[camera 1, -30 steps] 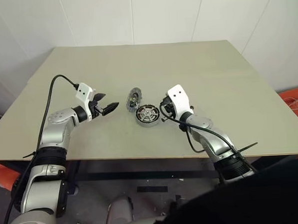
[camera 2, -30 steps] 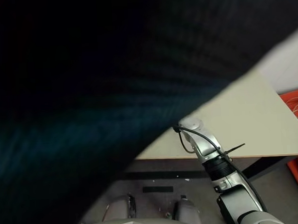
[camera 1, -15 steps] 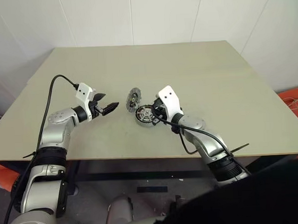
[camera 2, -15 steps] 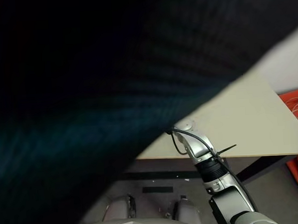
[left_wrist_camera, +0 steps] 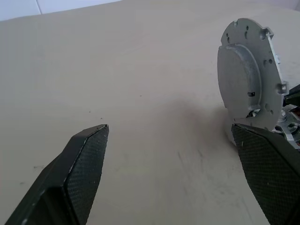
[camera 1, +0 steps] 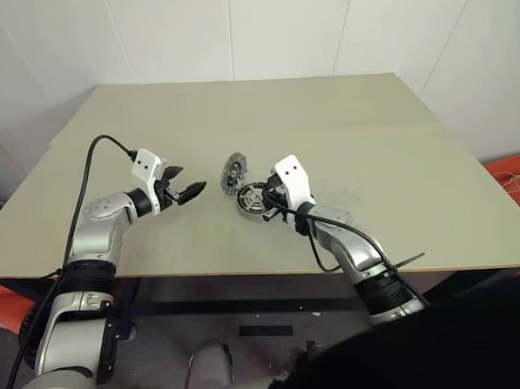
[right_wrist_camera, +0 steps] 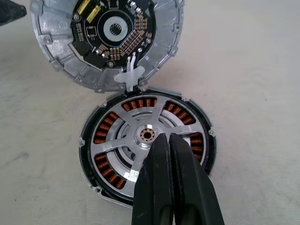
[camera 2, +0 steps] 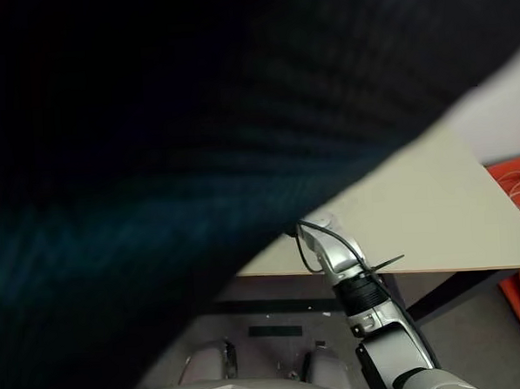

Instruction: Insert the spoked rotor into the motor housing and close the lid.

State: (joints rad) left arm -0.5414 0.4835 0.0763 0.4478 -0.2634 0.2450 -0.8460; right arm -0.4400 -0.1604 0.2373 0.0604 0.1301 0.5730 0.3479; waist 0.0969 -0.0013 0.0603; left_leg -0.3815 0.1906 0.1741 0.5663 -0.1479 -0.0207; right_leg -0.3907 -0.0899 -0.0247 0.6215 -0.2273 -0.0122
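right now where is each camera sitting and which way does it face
Left eye: on the head, looking forward and down over the table; both arms show, left tool open, right tool at the motor housing.
Right eye: on the head; something dark and close covers most of it, the right arm and a table corner beyond.
Left wrist: looks along its open fingers at the back of the tilted lid.
Right wrist: looks along its shut fingers onto the spoked rotor seated in the housing.
Shared: the lid and the housing show in both wrist views and the left eye.
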